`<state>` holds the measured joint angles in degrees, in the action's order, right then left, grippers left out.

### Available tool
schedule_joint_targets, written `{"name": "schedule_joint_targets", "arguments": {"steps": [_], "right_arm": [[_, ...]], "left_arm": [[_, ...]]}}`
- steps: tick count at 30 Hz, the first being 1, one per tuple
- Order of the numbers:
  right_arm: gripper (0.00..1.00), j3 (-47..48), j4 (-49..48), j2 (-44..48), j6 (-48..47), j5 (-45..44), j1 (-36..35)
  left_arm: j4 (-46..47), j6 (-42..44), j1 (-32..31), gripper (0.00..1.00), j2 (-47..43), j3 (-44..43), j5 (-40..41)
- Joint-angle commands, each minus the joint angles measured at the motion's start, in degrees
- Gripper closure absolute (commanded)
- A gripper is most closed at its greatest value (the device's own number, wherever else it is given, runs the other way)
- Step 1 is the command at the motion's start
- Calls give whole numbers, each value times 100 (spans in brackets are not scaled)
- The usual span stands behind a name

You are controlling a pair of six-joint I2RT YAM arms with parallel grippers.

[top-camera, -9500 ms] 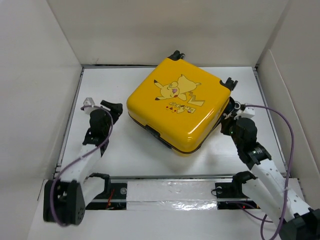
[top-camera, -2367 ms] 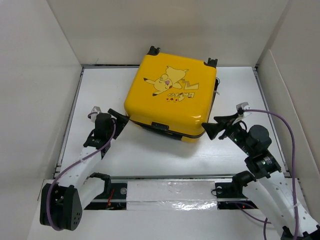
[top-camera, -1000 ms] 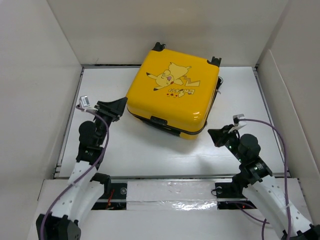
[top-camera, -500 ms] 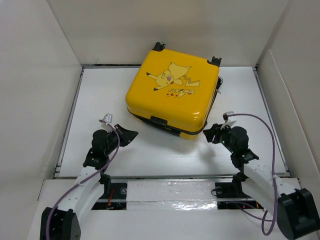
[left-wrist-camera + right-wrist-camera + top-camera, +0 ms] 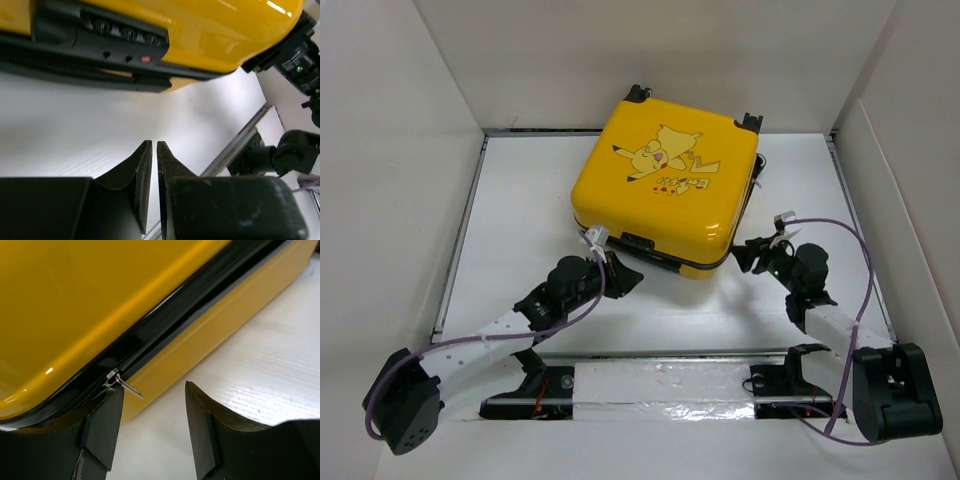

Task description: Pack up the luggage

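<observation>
The closed Pikachu suitcase (image 5: 665, 190) lies flat just ahead of us, its zipper pull (image 5: 126, 385) just off our right gripper's (image 5: 153, 396) parted jaws, while our left gripper (image 5: 154, 148), pinched shut and empty, faces its lock (image 5: 125, 35).

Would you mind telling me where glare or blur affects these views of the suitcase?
Top external: even light, the luggage sharp. Left wrist: glare streaks on its shell, table washed bright. Right wrist: zipper pull crisp, small highlights only.
</observation>
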<state>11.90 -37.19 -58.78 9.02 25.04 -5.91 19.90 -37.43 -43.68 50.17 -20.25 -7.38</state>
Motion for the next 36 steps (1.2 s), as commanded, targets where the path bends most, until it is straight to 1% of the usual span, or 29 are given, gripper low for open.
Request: {"name": "schedule_joint_targets", "arguments": {"steps": [1, 3, 5, 6, 12, 14, 15, 17, 18, 20, 21, 23, 24, 25, 26, 27, 28, 29, 30, 31, 32, 33, 34, 36], "right_arm": [[44, 365, -773, -247, -312, 1020, 55], [46, 453, -816, -511, -339, 1362, 55], [47, 384, -1139, -616, -278, 1451, 55], [50, 322, -1211, -660, -225, 1443, 107], [70, 409, -1291, -757, -137, 1609, 108], [73, 445, -1282, -836, -93, 1662, 108], [78, 445, -1291, -871, -50, 1723, 108], [82, 436, -1352, -977, -14, 1741, 56], [87, 410, -1396, -986, 64, 1715, 55], [93, 348, -1492, -934, 135, 1698, 55], [100, 261, -1502, -872, 249, 1576, 3], [100, 164, -1397, -706, 311, 1522, -103], [100, 68, -1301, -478, 372, 1391, -251], [100, 23, -1126, -311, 425, 1259, -366], [100, -21, -706, -126, 460, 1110, -497], [100, -56, -458, 319, 522, 995, -655], [100, -143, -160, 585, 583, 646, -1005], [100, -196, 330, 866, 662, 469, -1208], [100, -232, 587, 1147, 828, 319, -1428], [100, -241, 921, 1707, 917, -74, -1865], [100, -232, 1516, 1973, 1013, -278, -2096], [100, -223, 1783, 2228, 1136, -445, -2316], [100, -171, 2403, 2692, 1190, -760, -2762], [100, -136, 2891, 3073, 1338, -1078, -3195]], "left_arm": [[584, 157, -62, 92, 413, -242, 555], [637, 157, -62, 91, 809, -409, 448], [883, 183, -62, 90, 1055, -479, 351], [901, 183, -62, 90, 1126, -523, 334], [1086, 192, -62, 90, 1539, -796, 202], [1209, 157, -62, 90, 1601, -831, 158], [1261, 157, -62, 90, 1610, -840, 158], [1323, 157, -62, 89, 1688, -927, 131], [1341, 174, -62, 89, 1724, -963, 123], [1437, 175, -62, 89, 1872, -1042, 96], [1490, 175, -62, 89, 1934, -1068, 96], [1631, 183, -62, 89, 2110, -1165, 113], [1657, 183, -62, 89, 2163, -1218, 140], [1736, 192, -62, 89, 2216, -1253, 175], [1771, 184, -62, 89, 2294, -1340, 245], [1806, 175, -62, 89, 2330, -1393, 298], [1876, 175, -62, 89, 2365, -1429, 350], [1921, 166, -62, 89, 2435, -1533, 447], [1938, 166, -62, 89, 2488, -1595, 474], [1956, 166, -62, 89, 2550, -1674, 509], [1965, 166, -62, 89, 2698, -1823, 518], [1982, 166, -62, 89, 2760, -1885, 527], [2009, 175, -62, 89, 2874, -2008, 553], [2018, 175, -62, 89, 2980, -2149, 562]]}}
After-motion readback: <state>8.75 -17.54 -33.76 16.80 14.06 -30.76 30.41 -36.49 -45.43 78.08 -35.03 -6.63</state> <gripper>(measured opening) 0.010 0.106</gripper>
